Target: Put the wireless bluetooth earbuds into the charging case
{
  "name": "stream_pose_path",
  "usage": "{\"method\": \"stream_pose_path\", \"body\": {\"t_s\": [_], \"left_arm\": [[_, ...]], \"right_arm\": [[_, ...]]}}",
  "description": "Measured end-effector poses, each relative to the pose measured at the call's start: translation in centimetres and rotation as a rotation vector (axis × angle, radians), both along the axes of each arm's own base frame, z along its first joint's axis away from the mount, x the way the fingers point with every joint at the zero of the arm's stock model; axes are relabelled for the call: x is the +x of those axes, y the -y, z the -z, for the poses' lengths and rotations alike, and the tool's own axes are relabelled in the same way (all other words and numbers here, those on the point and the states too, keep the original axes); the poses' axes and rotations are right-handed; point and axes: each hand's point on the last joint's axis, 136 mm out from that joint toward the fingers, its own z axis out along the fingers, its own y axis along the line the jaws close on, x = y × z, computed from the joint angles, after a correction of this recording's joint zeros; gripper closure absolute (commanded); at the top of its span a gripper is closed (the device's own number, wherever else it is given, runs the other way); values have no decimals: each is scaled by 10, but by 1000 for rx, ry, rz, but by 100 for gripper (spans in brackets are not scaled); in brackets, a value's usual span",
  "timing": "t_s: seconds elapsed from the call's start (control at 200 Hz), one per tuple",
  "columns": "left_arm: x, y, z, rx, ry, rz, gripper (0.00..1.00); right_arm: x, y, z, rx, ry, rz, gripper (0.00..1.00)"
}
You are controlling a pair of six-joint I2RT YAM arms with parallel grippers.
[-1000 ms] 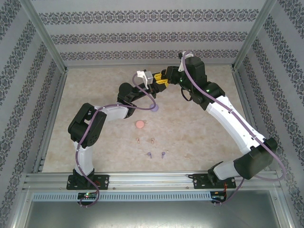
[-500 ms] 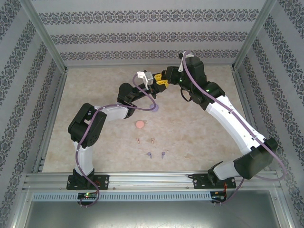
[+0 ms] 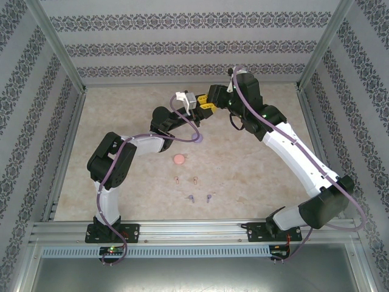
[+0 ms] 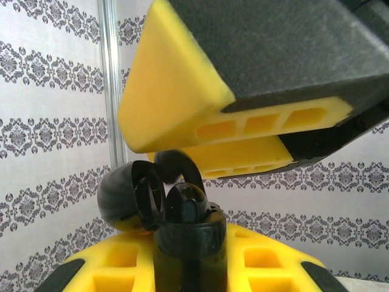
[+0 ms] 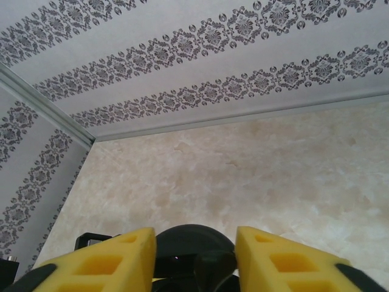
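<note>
The left gripper point(image 4: 189, 267) is clamped on the black charging case point(image 4: 185, 234), whose lid point(image 4: 124, 198) is flipped up. The right gripper point(image 5: 194, 238) hovers close over it, jaws parted. Tiny stemmed pinkish-tan earbuds point(image 3: 176, 180) and light purple earbuds point(image 3: 190, 198) lie well apart from both grippers, on their near side.

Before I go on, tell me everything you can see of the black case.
The case is black and smooth, plastic by the look. It is held upright between the yellow left fingers. Its domed lid is swung open to one side. What looks like a black earbud sits in its top. The right fingers hang just over it, spread apart; I cannot tell whether they touch it.
</note>
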Motion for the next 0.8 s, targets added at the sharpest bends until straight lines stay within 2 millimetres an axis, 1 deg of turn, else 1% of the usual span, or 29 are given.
{"method": "stream_pose_path", "body": {"t_s": [0.21, 0.335, 0.415, 0.51, 0.6, 0.649, 0.704, 0.754, 0.799], "left_arm": [[-1, 1, 0, -1, 1, 2, 100], [-2, 2, -1, -2, 4, 6, 100], [-4, 3, -1, -4, 7, 8, 100], [-3, 3, -1, -4, 7, 8, 100], [-3, 3, -1, -4, 7, 8, 100], [-4, 3, -1, -4, 7, 8, 100], [-4, 3, -1, -4, 7, 8, 100], [-4, 3, -1, -4, 7, 8, 100], [-4, 3, -1, -4, 7, 8, 100]], "right_arm": [[-4, -5, 5, 7, -24, -20, 43], [-6, -5, 8, 8, -42, -29, 33], [-7, -4, 9, 15, -53, -27, 28], [-9, 3, 1, 34, -43, -18, 25], [-16, 21, -18, 59, -2, 7, 24], [-21, 31, -32, 76, 26, 22, 27], [-27, 44, -46, 97, 58, 44, 34], [-31, 55, -55, 114, 78, 63, 45], [-34, 62, -57, 129, 81, 77, 57]]}}
